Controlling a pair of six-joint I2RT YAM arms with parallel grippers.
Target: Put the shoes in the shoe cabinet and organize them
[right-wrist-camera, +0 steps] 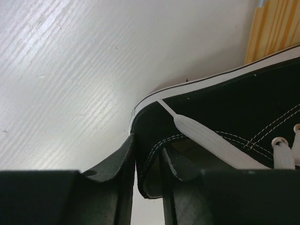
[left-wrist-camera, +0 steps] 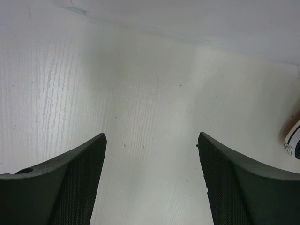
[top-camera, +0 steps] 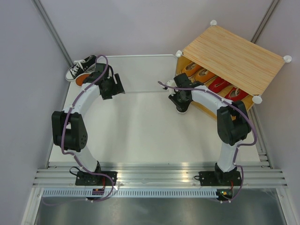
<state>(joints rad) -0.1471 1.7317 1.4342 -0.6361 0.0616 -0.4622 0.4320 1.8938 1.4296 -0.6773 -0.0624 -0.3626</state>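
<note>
White table (top-camera: 140, 126) w/ faint wood-grain streaks, low white rim (top-camera: 136, 56) along the far edge. Pale grey walls (top-camera: 28, 70) on left, back & right. Two grey metal struts, one per back corner: left (top-camera: 53, 33), right (top-camera: 263, 21), both slanting. Near edge: aluminium rails (top-camera: 159, 174) running across, then a white slotted strip (top-camera: 159, 192), then a dull grey metal sheet (top-camera: 154, 211) at the very bottom.

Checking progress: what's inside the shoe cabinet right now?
Inside the shoe cabinet, two orange shoes and two red shoes show at the open front. Anything deeper is covered from above.
</note>
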